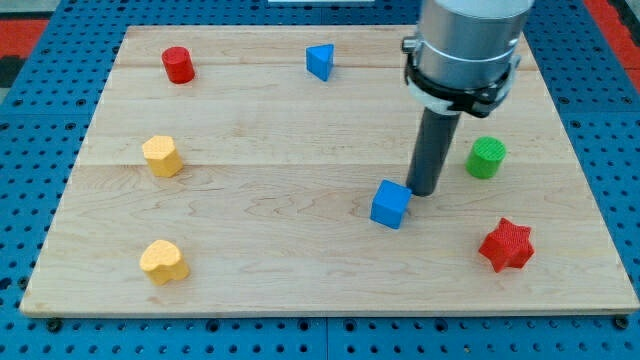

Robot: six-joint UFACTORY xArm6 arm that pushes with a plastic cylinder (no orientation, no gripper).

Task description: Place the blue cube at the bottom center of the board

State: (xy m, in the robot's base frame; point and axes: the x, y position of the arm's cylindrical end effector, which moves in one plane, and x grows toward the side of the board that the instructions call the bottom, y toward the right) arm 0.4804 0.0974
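We set my tip (pixel 424 192), a bare rod with no gripper to open or close, against the blue cube's (pixel 390 204) upper-right corner, right of the board's (pixel 300 290) centre, so a push drives it down-left.

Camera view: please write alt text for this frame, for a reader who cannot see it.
A dark rod's tip rests at the upper right corner of a blue cube right of centre on a wooden board. Around it lie a red cylinder, blue triangular block, green cylinder, red star and two yellow blocks.
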